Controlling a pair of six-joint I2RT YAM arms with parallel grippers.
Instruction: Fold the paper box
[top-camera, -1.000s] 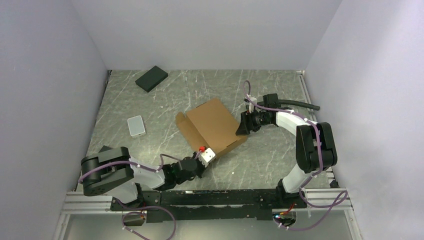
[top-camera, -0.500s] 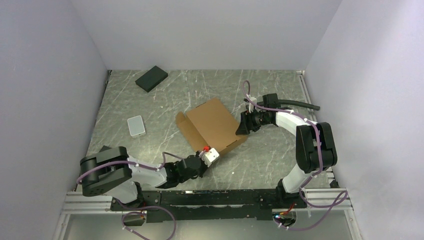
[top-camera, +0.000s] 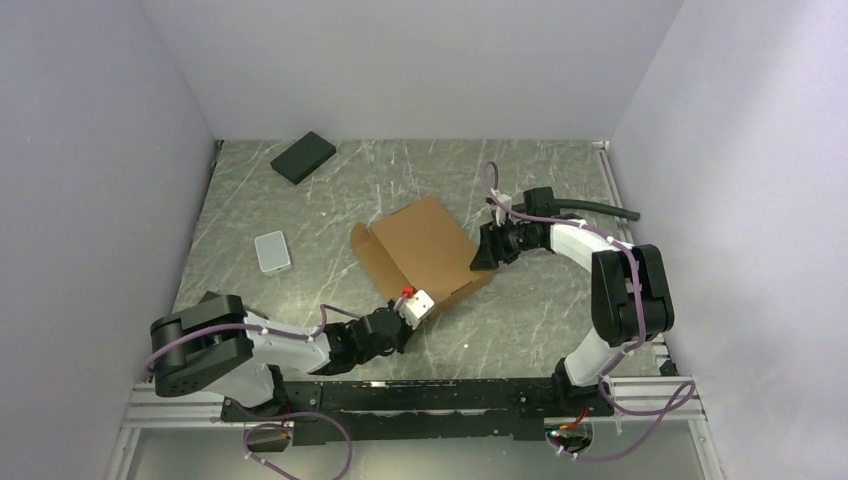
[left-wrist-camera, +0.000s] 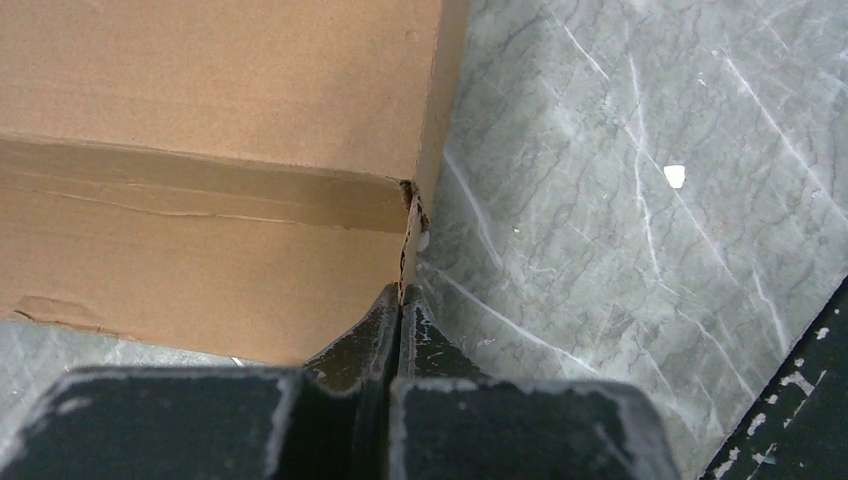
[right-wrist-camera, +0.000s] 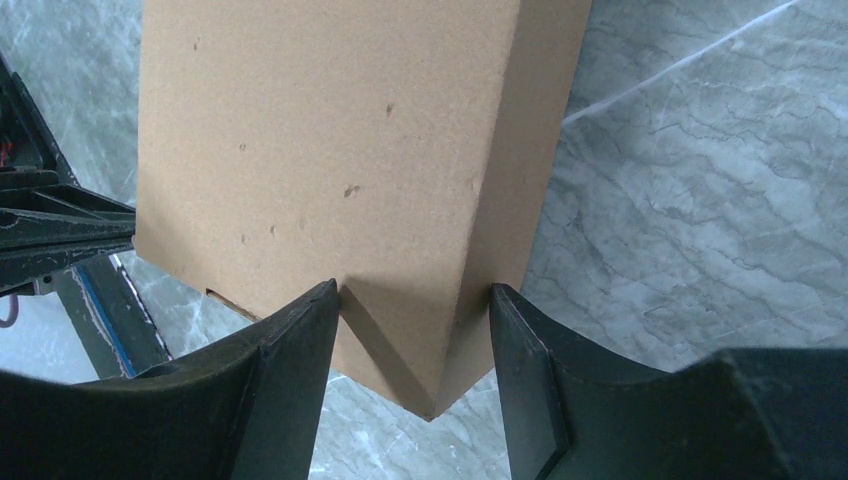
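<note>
On your left gripper (left-wrist-camera: 402, 298) the fingers (left-wrist-camera: 365, 335) are squeezed tight together, pinching a thin edge at the near corner of the box (top-camera: 425, 245). On your right gripper (right-wrist-camera: 413, 300) the fingers (right-wrist-camera: 300, 340) stand about half apart, one on each side of the box's right corner, and both touch it. The box sits in the middle of the table (top-camera: 330, 200), partly folded, with a flap sticking out to the left. A black pad (top-camera: 303, 157) lies well apart at the far left.

Matt brown corrugated cardboard — the paper box (top-camera: 425, 245); smooth, grey-veined stone look — the table (top-camera: 330, 200).
</note>
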